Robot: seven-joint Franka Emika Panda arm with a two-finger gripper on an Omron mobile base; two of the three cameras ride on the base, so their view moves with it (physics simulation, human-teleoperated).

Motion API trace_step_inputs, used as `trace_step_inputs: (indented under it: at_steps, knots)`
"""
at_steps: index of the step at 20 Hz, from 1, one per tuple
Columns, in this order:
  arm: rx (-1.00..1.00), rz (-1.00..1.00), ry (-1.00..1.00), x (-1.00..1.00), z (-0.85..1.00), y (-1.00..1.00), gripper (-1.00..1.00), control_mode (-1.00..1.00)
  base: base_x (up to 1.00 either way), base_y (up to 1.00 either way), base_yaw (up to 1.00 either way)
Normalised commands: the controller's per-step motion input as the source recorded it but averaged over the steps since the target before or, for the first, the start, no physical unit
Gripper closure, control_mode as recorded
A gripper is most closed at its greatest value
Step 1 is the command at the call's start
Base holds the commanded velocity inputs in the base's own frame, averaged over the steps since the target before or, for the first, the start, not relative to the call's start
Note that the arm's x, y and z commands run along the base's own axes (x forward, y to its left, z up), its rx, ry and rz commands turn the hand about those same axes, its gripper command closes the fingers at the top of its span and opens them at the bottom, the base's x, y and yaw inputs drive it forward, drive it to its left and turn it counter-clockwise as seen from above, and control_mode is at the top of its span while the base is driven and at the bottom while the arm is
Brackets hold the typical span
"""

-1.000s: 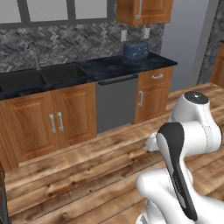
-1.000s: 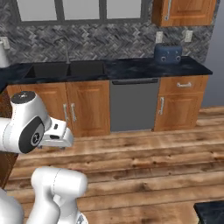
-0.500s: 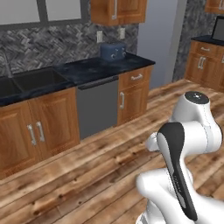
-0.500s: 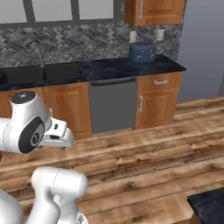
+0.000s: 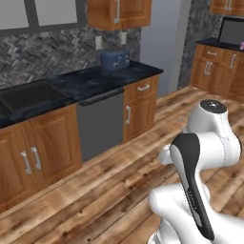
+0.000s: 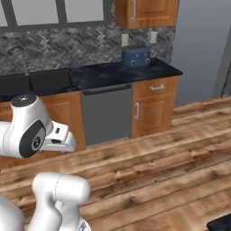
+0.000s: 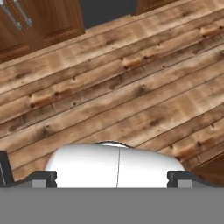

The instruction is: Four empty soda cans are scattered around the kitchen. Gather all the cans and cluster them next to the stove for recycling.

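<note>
Hovering hand [image 7: 112, 178] over kitchen floor [image 7: 131, 87]

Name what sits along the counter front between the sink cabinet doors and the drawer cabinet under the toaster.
A grey dishwasher fills that stretch, seen in both base views.

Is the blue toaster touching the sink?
Apart. In the left base view the blue toaster stands far along the black countertop from the sink, with bare counter between them.

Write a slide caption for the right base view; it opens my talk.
Blue toaster on black countertop above grey dishwasher.
</note>
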Motion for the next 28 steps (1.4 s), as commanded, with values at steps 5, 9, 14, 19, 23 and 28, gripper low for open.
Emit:
trace_step_inputs:
  at_steps: [5,9,14,19,23,28]
  knots:
    - [0.00,0.00,0.00,0.00,0.00,0.00,-1.00,1.00,0.35,0.04,-0.40]
    - [0.00,0.00,0.00,0.00,0.00,0.00,-1.00,1.00,0.44,0.09,-0.36]
    - [0.00,0.00,0.00,0.00,0.00,0.00,-1.00,1.00,0.64,0.18,-0.25]
    - [0.00,0.00,0.00,0.00,0.00,0.00,-1.00,1.00,0.63,0.17,-0.25]
    - [0.00,0.00,0.00,0.00,0.00,0.00,-1.00,1.00,0.58,0.05,-0.26]
    - [0.00,0.00,0.00,0.00,0.00,0.00,-1.00,1.00,0.56,0.00,-0.24]
